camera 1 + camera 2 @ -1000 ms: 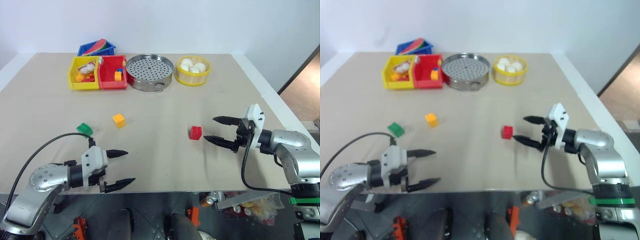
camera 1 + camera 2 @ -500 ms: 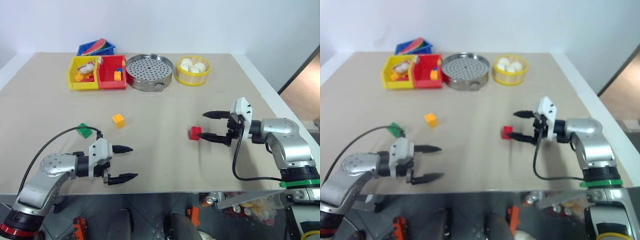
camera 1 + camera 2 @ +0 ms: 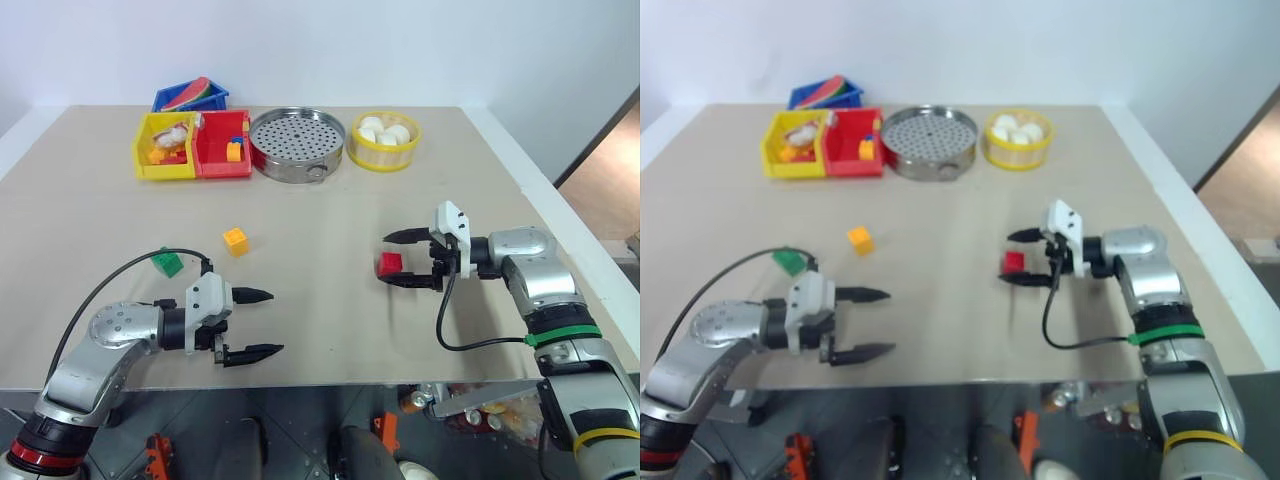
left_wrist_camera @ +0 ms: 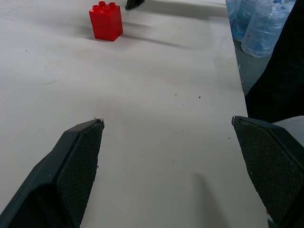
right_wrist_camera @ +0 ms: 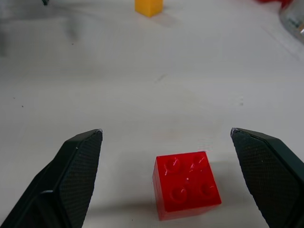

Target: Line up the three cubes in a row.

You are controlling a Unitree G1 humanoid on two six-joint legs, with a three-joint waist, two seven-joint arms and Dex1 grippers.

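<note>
Red cube (image 3: pixel 390 264) sits mid-table, right of centre, between spread fingers of right gripper (image 3: pixel 399 259), untouched. Yellow-orange cube (image 3: pixel 236 240) lies left, green cube (image 3: pixel 168 262) further left. Left gripper (image 3: pixel 262 323) near table's front edge, wide open, empty. Right arm is nearer; all 3 cubes well apart.

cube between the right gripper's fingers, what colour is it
Red cube, studded top; it shows best in the right wrist view.
</note>
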